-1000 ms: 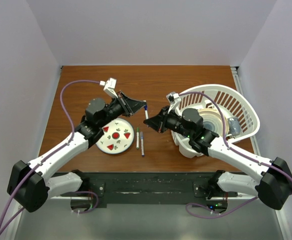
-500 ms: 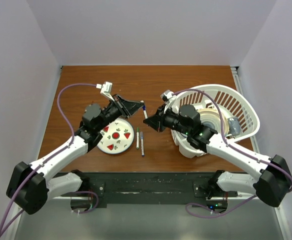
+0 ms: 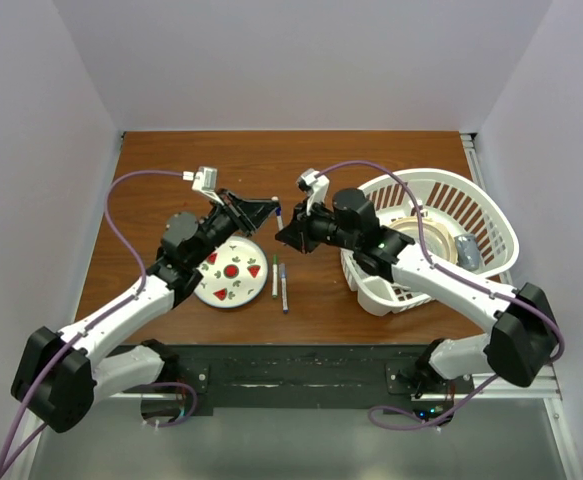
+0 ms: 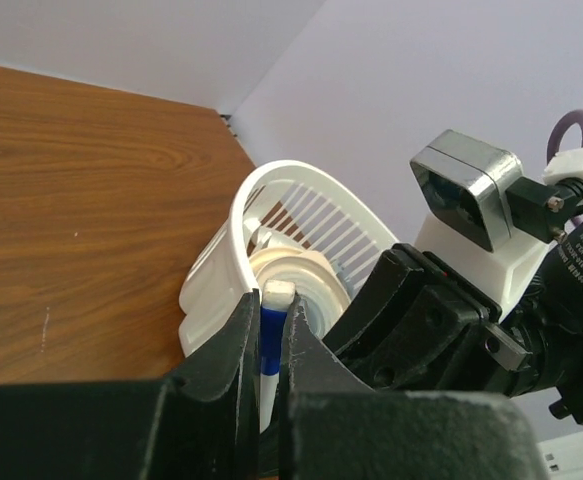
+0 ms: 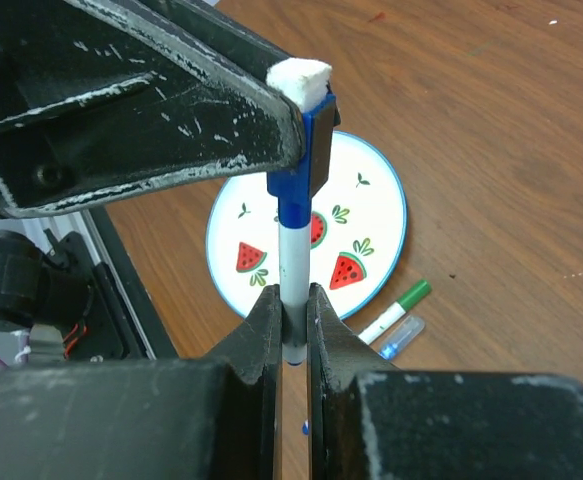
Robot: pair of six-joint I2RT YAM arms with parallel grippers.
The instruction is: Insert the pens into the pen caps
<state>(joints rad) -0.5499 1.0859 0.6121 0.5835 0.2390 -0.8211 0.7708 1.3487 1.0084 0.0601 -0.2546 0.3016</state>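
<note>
Right wrist view, right hand [image 5: 291, 302] clamped on pen [image 5: 293, 262], left hand [image 4: 274, 312] gripping blue cap [image 5: 313, 140], plate [image 5: 386, 215] below, unseen from left wrist

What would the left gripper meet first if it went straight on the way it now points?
Most likely the right gripper: its fingers sit just below and to the right of the left gripper's line, clamping the pen whose blue cap the left holds. The white basket lies behind; depth is unclear.

Wood-grain table [image 3: 371, 160], white plastic basket [image 3: 471, 205] (faintly shiny), glossy plate [image 5: 381, 220], blue plastic cap [image 5: 316, 135].
</note>
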